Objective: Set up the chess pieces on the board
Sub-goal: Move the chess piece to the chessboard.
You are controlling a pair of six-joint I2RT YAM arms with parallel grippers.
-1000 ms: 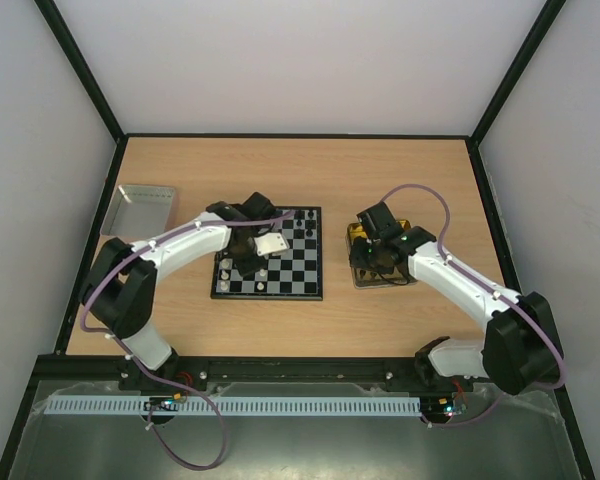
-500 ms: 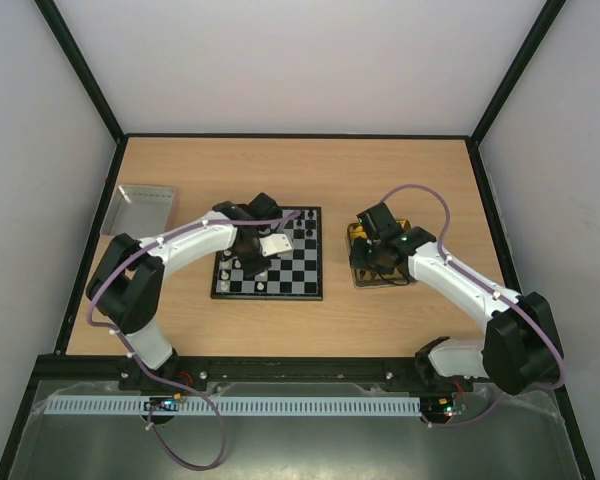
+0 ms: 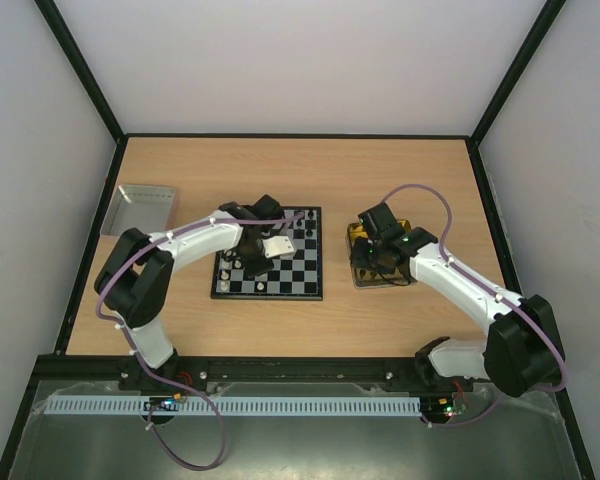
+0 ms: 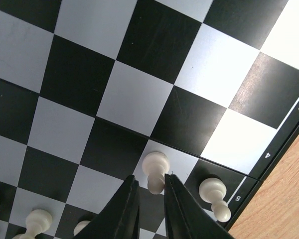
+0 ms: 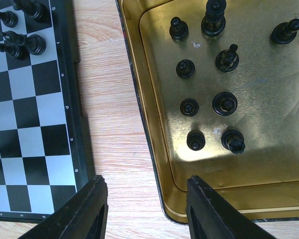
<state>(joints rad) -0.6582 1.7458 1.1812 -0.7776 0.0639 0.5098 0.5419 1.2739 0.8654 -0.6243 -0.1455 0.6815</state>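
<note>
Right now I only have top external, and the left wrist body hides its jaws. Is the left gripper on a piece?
Observer: Left wrist view shows a white pawn upright between the left gripper fingertips. They flank its head closely, but I can't tell whether they pinch it.
Operator: Right arm?
Observer: The right gripper is open and empty, over the bare table strip between the board and the yellow tray.
Operator: Stock left?
Observer: Nine black pieces show in that tray.
</note>
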